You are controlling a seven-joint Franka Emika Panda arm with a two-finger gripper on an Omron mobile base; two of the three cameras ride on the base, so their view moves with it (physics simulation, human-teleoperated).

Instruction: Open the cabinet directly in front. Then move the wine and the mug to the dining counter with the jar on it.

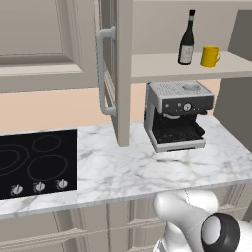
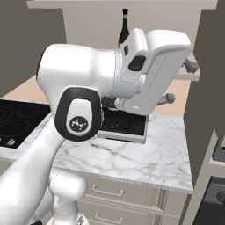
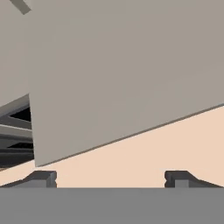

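Note:
The cabinet [image 1: 162, 67] stands open, its left door [image 1: 124, 74] swung out edge-on with a curved silver handle [image 1: 103, 74]. On its shelf the dark wine [image 1: 187, 42] stands upright, with the yellow mug [image 1: 210, 56] just to its right. In the right base view my arm covers most of the shelf, and the wine's neck [image 2: 125, 24] pokes up behind it. My gripper [image 2: 179, 82] is open and holds nothing, close to the grey inner face of the right door [image 2: 208, 66]. In the hand view that door panel [image 3: 122, 74] hangs before the gripper [image 3: 111, 179]. The dining counter and jar are out of view.
A silver coffee machine [image 1: 177, 113] sits on the marble counter [image 1: 123, 172] under the open cabinet. A black cooktop [image 1: 34, 162] lies at the left. Drawers [image 2: 110, 193] run below the counter. A tall unit [image 2: 217, 167] stands at the right.

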